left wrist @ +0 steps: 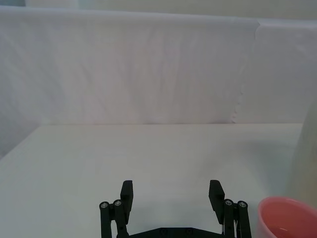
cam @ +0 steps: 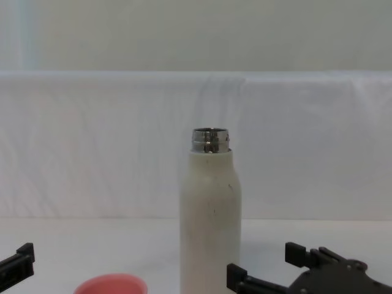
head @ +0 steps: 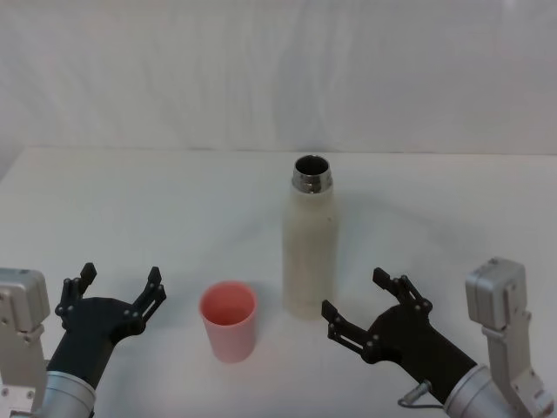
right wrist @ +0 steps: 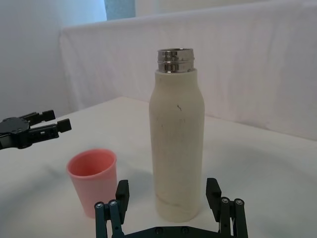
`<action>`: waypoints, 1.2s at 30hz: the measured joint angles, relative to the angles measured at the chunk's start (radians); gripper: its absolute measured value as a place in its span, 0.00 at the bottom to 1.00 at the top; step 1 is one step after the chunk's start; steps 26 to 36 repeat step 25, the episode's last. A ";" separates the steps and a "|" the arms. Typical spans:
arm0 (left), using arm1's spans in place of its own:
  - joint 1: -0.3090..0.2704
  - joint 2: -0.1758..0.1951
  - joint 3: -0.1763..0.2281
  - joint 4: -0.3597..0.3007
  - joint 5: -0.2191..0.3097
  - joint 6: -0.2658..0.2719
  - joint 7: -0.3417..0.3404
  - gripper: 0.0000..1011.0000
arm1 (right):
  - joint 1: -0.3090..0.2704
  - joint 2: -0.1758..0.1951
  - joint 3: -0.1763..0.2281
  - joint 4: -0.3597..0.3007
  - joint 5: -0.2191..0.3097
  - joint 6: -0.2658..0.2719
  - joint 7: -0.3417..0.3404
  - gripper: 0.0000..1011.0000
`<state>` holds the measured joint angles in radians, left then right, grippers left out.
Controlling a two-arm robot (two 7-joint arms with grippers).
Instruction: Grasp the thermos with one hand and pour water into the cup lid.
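thermos [head: 310, 252] stood upright, uncapped, cup lid [head: 229, 320] just left of it, right gripper [head: 365, 306] and left gripper [head: 119, 286] spread apart, nothing held

Cup lid [head: 229, 320] left of thermos [head: 310, 248] (both upright)

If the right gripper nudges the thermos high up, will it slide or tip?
Probably tip: the thermos stands tall on a narrow base. Its matte body likely grips well. The open right gripper sits low beside it, so a low grasp seems safer.
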<state>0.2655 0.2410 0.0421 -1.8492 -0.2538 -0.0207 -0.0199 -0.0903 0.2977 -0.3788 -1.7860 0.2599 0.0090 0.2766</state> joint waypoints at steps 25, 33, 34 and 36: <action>0.000 0.000 0.000 0.000 0.000 0.000 0.000 0.99 | -0.021 -0.014 0.010 0.013 0.003 -0.022 -0.004 0.99; 0.000 0.000 0.000 0.000 0.000 0.000 0.000 0.99 | -0.021 -0.014 0.010 0.013 0.003 -0.022 -0.004 0.99; 0.000 0.000 0.000 0.000 0.000 0.000 0.000 0.99 | -0.021 -0.014 0.010 0.013 0.003 -0.022 -0.004 0.99; 0.000 0.000 0.000 0.000 0.000 0.000 0.000 0.99 | -0.021 -0.014 0.010 0.013 0.003 -0.022 -0.004 0.99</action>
